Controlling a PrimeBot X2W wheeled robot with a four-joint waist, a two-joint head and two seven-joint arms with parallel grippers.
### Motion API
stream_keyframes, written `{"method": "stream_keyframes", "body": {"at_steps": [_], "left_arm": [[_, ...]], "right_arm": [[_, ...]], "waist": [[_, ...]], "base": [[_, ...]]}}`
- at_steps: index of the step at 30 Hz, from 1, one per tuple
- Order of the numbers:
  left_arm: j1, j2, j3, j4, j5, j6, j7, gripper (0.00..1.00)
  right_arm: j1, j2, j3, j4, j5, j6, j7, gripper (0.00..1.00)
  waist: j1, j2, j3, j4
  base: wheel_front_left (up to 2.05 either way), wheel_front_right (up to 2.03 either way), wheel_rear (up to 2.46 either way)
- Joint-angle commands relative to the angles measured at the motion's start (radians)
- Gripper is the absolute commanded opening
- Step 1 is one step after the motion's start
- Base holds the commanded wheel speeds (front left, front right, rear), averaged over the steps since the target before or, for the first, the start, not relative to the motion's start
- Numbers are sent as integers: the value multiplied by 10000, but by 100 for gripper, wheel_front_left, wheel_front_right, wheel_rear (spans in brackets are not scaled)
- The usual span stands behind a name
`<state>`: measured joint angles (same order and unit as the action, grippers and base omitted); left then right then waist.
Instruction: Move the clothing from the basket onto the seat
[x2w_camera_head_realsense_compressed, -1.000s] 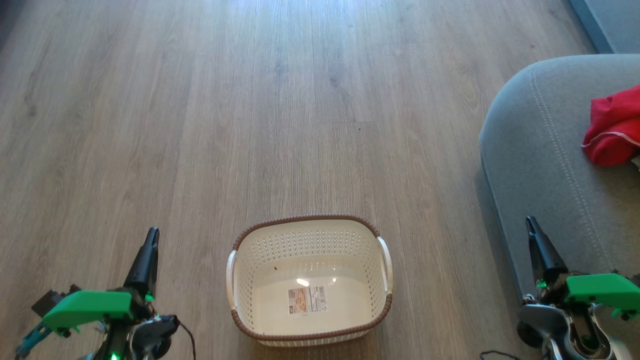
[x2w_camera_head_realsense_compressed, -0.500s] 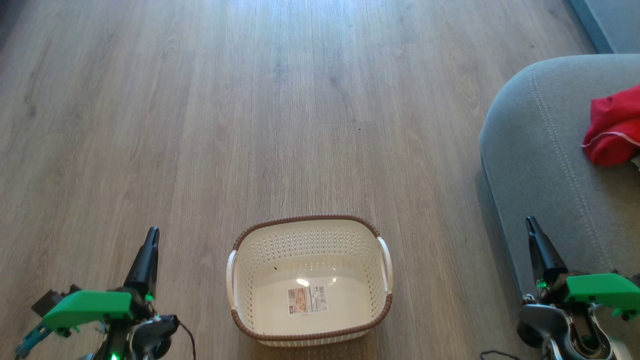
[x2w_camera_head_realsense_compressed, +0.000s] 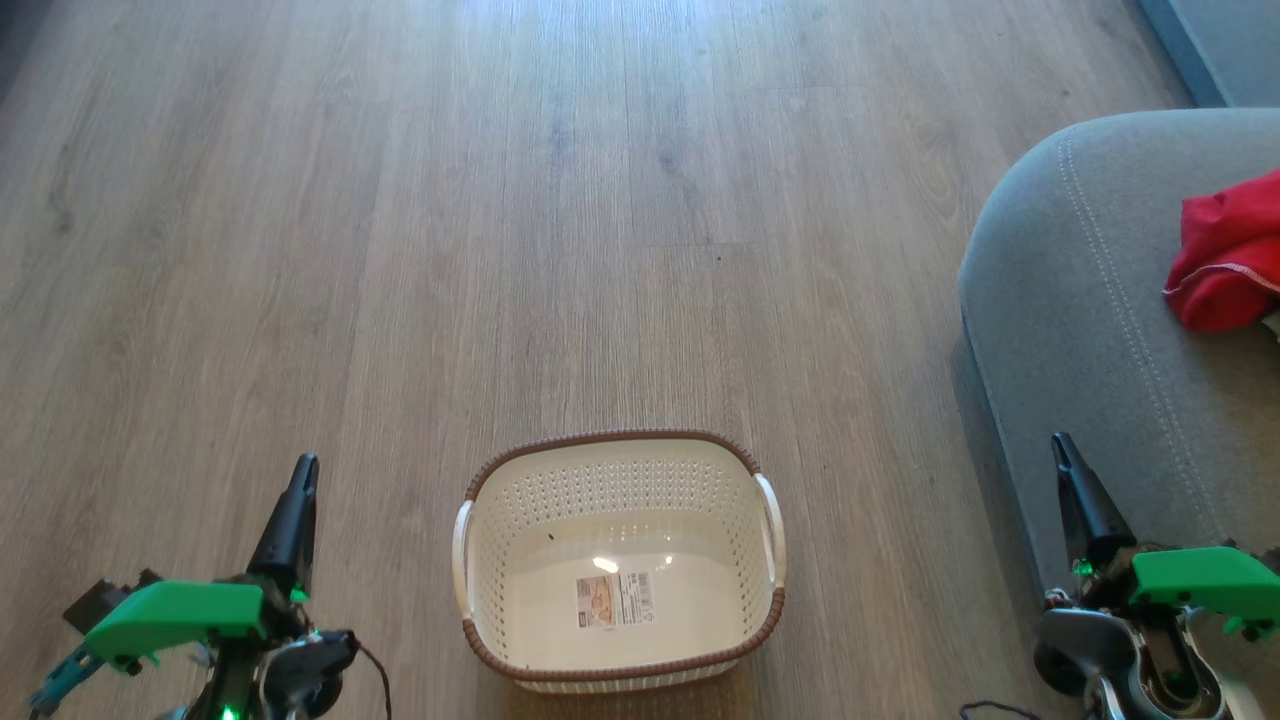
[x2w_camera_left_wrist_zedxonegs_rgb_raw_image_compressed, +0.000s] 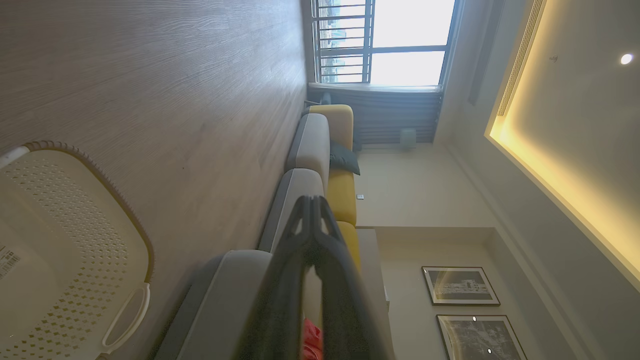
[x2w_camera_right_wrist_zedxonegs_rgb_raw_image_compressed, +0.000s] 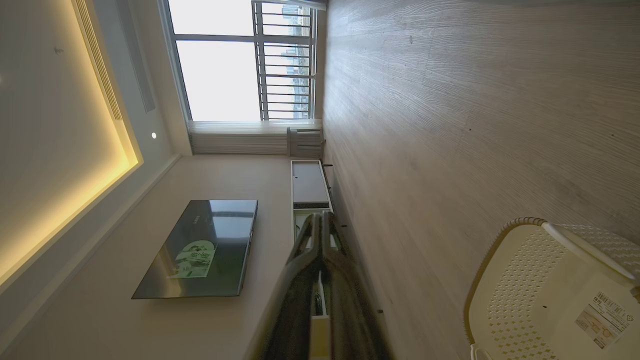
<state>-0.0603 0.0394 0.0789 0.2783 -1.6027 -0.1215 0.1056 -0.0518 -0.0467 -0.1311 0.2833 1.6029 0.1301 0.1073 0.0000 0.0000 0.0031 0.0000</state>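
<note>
Left claw at the lower left of the head view, right claw at the lower right. Each has its two dark fingers drawn together and nothing held between them (each wrist view shows its own fingertips meeting). Both point forward. The left claw is over the wooden floor, and the right claw is over the seat, just inside its left edge.

The basket stands upright on the floor between the two claws, apart from both and near the seat without touching it. Its inside is bare apart from the label on its bottom, and no fabric shows over the rim or against the perforated walls.

The clothing, a crumpled red bundle with a white-stitched hem, lies on top of the seat at the right edge of the head view, well apart from the basket. The frame cuts off part of it, so the number of garments cannot be told.

Progress, as judged from this arrangement: the transfer looks complete. The basket holds nothing more to lift, the red fabric rests on the cushion, and neither claw carries anything. No further step is evident from these views. The only open question is whether the hidden part of the bundle lies fully on the seat.
</note>
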Motion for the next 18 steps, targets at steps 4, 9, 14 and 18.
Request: {"method": "stream_keyframes", "body": {"at_steps": [4,9,14,18], "left_arm": [[-478,108,348,-331,-59,-92,76,0],[-478,108,348,-331,-59,-92,76,0],[-478,108,348,-332,-59,-92,76,0],[-478,108,348,-332,-60,-92,76,0]], "right_arm": [[-561,-35,173,-385,57,6,59,0],[-561,-35,173,-385,57,6,59,0],[-561,-35,173,-385,58,6,59,0],[-561,-35,174,-385,58,6,59,0]], "waist": [[0,0,0,0],[0,0,0,0],[0,0,0,0],[0,0,0,0]], "base": [[0,0,0],[0,0,0],[0,0,0],[0,0,0]]}}
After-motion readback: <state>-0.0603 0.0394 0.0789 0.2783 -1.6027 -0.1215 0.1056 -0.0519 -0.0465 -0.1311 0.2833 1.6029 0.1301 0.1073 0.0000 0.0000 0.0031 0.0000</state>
